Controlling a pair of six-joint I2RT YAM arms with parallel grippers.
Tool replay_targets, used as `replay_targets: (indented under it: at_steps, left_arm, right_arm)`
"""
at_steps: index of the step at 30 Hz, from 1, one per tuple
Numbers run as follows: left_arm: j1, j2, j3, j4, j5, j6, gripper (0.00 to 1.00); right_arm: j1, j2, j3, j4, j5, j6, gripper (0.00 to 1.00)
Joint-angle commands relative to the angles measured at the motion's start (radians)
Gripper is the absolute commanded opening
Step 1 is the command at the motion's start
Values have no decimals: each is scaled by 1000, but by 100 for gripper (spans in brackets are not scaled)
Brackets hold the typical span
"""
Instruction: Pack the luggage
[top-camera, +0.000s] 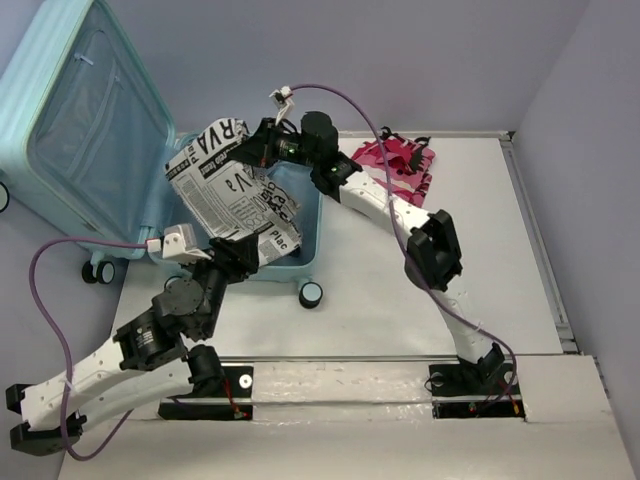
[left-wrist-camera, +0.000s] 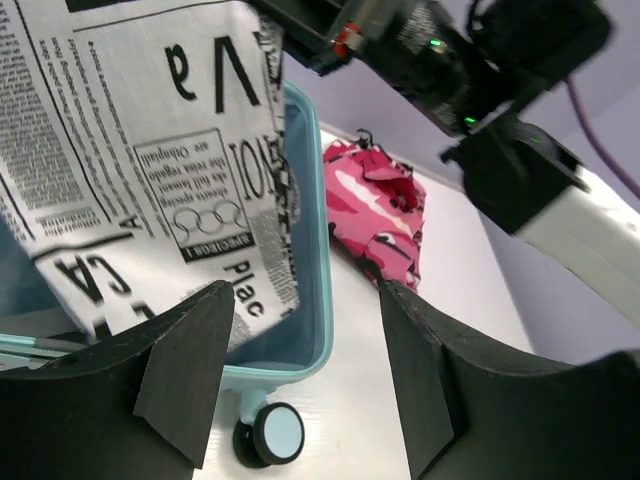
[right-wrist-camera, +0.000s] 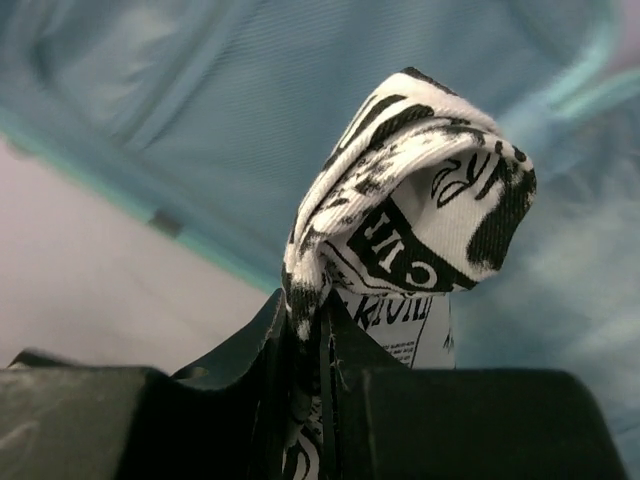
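Right fingers (right-wrist-camera: 300, 320): the right gripper (right-wrist-camera: 322, 335) is clenched on a bunched fold of printed cloth (right-wrist-camera: 420, 220), which pokes up just past the tips.
Left fingers (left-wrist-camera: 190, 370): the left gripper (left-wrist-camera: 305, 330) is spread wide with nothing pinched; the cloth's lower edge hangs just beside one finger.
Luggage (top-camera: 60, 130): lies open below both sets of fingers, with the lid propped up and the tray under the hanging cloth.
Pink garment (left-wrist-camera: 375, 225): on the table (top-camera: 400, 310) beyond the left fingers, outside the luggage.
Risk, slip: only one small fold is held, so the cloth could pull free and drop in a heap.
Risk, snag: a loose edge may drape over the tray rim.
Risk, wrong catch: the left fingers might close on the rim rather than the cloth.
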Motion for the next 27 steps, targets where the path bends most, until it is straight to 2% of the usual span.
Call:
replay_targets:
  at_steps: [1, 3, 4, 5, 6, 7, 9, 10, 12, 17, 20, 24, 26, 27]
  left_arm:
    - [62, 98, -10, 93, 58, 23, 71]
    - [117, 123, -16, 154, 138, 41, 71]
    - [192, 140, -14, 162, 228, 40, 71]
    - [234, 178, -14, 162, 274, 38, 71]
    - [271, 194, -17, 192, 320, 32, 71]
    - [327, 223, -20, 202, 383, 32, 71]
    - [358, 244, -22, 229, 411, 30, 71]
    - [366, 256, -19, 239, 420, 30, 72]
    - [377, 298, 7, 246, 432, 30, 73]
    - [382, 358, 53, 245, 460, 0, 74]
    - [380, 355, 44, 242, 431, -14, 76]
    - [382, 341, 53, 220, 374, -10, 77]
    - [382, 342, 69, 217, 360, 6, 77]
    - [380, 350, 76, 214, 362, 13, 78]
  right_arm:
    - [-166, 269, 244, 235, 16, 282, 7]
    - [-198, 391, 389, 186, 5, 314, 7]
    - [-226, 475, 485, 129, 11, 319, 13]
    - [-238, 491, 487, 107, 19, 315, 20]
    - [-249, 488, 453, 103, 23, 310, 31]
    - [-258, 449, 344, 98, 34, 295, 64]
    - [-268, 387, 255, 58, 57, 182, 92]
    - [-268, 352, 216, 43, 77, 139, 100]
    - [-268, 263, 136, 38, 108, 66, 100]
    - [-258, 160, 162, -100, 102, -60, 100]
    - [-249, 97, 153, -175, 76, -95, 100]
    - [-231, -44, -11, -203, 106, -146, 100]
    - [-231, -157, -173, -201, 196, -185, 95]
    - [-231, -196, -233, -203, 241, -198, 88]
